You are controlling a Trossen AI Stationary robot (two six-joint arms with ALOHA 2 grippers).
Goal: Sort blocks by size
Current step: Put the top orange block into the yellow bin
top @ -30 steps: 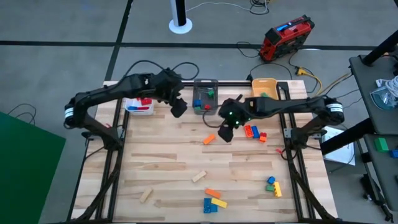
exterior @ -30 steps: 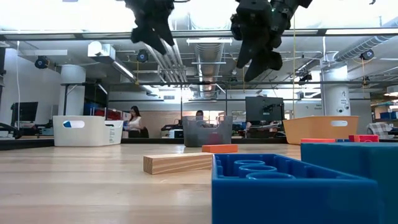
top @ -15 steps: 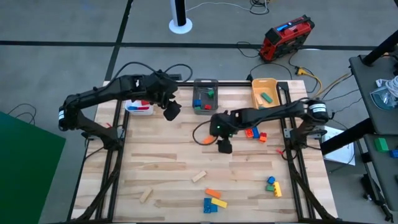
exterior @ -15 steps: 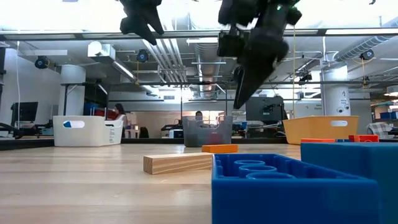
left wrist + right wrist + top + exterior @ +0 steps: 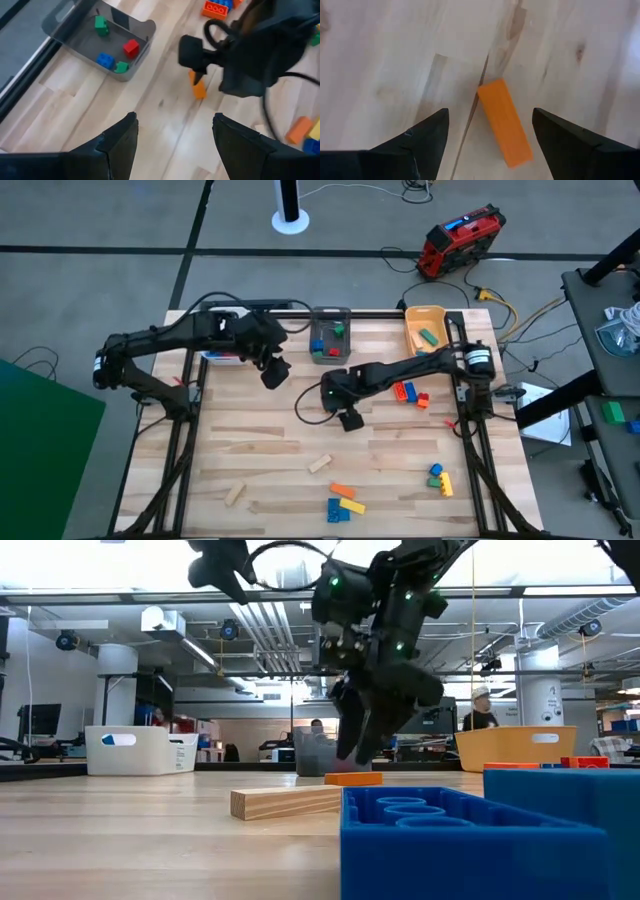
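1. The right pincer (image 5: 340,412) hung low over mid-bench, spread wide, directly above an orange bar block (image 5: 504,122) lying flat between its fingers (image 5: 420,142), untouched.
2. The left pincer (image 5: 272,370), also wide and empty, hovered high near the grey bin (image 5: 330,337) at the far edge.
3. Bare bench (image 5: 250,440) lay left of the orange bar; wooden blocks (image 5: 319,464) and coloured ones (image 5: 345,502) sat well nearer.

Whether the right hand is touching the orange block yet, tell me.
Apart. The right wrist view shows the orange block lying flat on the table between the right hand's open fingers, bare wood on both sides.
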